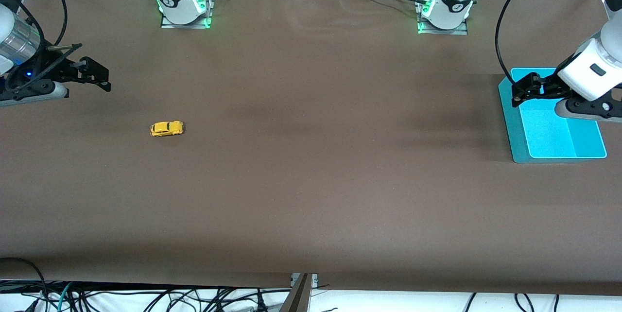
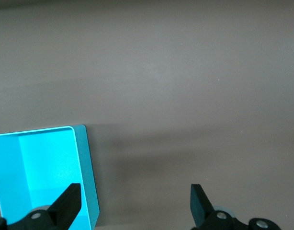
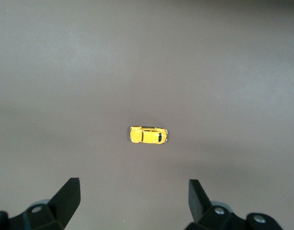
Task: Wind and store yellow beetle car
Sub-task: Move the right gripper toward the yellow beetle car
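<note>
The yellow beetle car (image 1: 166,128) stands on its wheels on the brown table toward the right arm's end; it also shows in the right wrist view (image 3: 147,135). My right gripper (image 1: 95,78) is open and empty, up in the air beside the car at the right arm's end of the table (image 3: 133,191). My left gripper (image 1: 526,89) is open and empty over the edge of the cyan tray (image 1: 588,149); in the left wrist view (image 2: 135,196) one finger hangs over the tray (image 2: 22,158).
The cyan tray is empty and lies at the left arm's end of the table. The two arm bases (image 1: 184,3) (image 1: 444,8) stand along the table's back edge. Cables hang below the table's front edge (image 1: 194,297).
</note>
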Available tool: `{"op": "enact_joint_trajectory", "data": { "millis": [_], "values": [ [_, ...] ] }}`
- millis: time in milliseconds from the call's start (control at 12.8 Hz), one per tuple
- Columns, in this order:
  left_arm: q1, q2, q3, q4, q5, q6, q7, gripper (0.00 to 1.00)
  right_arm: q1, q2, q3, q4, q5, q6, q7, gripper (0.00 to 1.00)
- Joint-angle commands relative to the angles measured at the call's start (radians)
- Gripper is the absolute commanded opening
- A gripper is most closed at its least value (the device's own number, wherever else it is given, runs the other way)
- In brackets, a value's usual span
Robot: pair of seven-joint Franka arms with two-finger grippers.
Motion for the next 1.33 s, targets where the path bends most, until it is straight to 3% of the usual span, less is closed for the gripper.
{"op": "enact_joint_trajectory", "data": {
  "millis": [0, 1255],
  "values": [
    [0.002, -0.025, 0.001, -0.004, 0.014, -0.002, -0.008, 1.00, 0.009, -0.001, -0.010, 0.024, 0.007, -0.036, 0.016, 1.00],
    [-0.007, -0.025, -0.006, 0.001, 0.008, -0.015, -0.008, 1.00, 0.009, 0.018, -0.008, 0.027, 0.005, -0.024, 0.001, 1.00]
  ]
}}
